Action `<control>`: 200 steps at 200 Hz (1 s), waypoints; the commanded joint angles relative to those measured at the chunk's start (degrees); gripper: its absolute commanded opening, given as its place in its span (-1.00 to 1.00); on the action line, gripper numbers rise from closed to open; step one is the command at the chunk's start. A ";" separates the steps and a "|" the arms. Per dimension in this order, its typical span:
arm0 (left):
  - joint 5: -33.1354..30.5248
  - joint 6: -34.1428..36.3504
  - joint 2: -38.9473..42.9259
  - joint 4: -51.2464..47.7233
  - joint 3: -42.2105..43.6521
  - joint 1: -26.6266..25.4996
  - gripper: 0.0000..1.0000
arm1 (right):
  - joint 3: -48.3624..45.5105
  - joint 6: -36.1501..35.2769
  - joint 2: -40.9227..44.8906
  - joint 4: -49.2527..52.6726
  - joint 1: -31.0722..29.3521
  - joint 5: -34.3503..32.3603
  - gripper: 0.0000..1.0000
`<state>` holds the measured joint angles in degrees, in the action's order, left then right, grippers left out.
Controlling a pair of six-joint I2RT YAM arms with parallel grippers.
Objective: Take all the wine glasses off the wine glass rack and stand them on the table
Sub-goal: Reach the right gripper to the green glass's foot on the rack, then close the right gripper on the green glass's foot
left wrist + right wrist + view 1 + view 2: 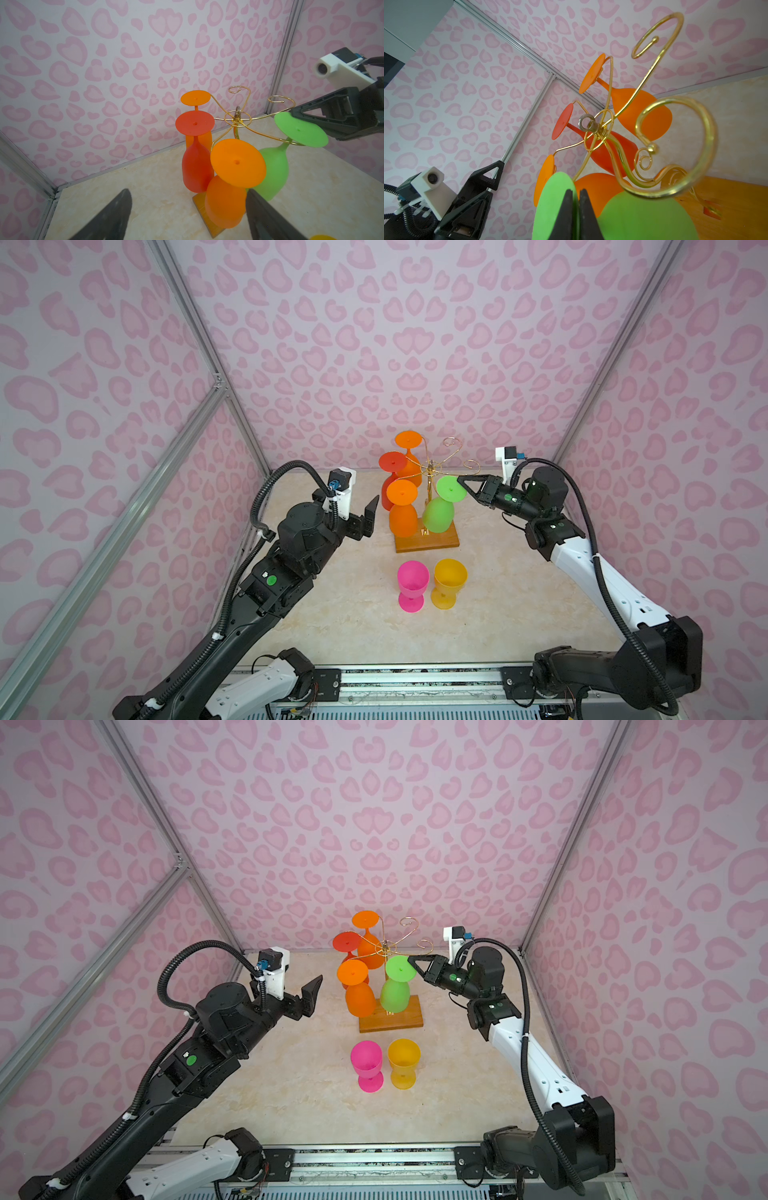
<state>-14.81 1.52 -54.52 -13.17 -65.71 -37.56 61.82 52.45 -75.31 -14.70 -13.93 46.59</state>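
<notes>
The green wine glass (438, 512) hangs upside down at the front right of the wine glass rack (446, 540). Its foot disc is up and its bowl mouth down, the long axis near upright and a little tilted. The right pincer (459, 480) is clamped on the outer rim of that foot disc, just under a curled wire arm (471, 464). Just beside the green glass hangs an orange glass (403, 518); behind are a red glass (390, 462) and a rear orange glass (408, 439), all inverted. The left pincer (372, 512) hovers left of the rack, jaws wide apart and holding nothing. On the table (519, 593) in front of the rack's wooden base, a pink glass (412, 585) and a yellow glass (449, 580) stand upright side by side.
</notes>
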 commanded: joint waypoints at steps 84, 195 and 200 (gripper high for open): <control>0.57 -0.29 0.56 2.01 0.59 0.41 0.74 | -0.73 9.35 -1.22 -10.73 0.70 5.81 -1.00; 1.16 -0.38 0.17 1.79 0.50 0.73 0.74 | -2.72 18.62 -1.16 -20.45 3.47 10.25 -1.00; 1.18 -0.34 0.20 1.74 0.42 0.73 0.74 | -2.86 18.45 -1.07 -20.05 3.47 10.30 -1.00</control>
<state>-14.09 1.54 -54.22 -13.19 -65.32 -36.99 59.77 70.00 -76.69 -32.82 -10.41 55.53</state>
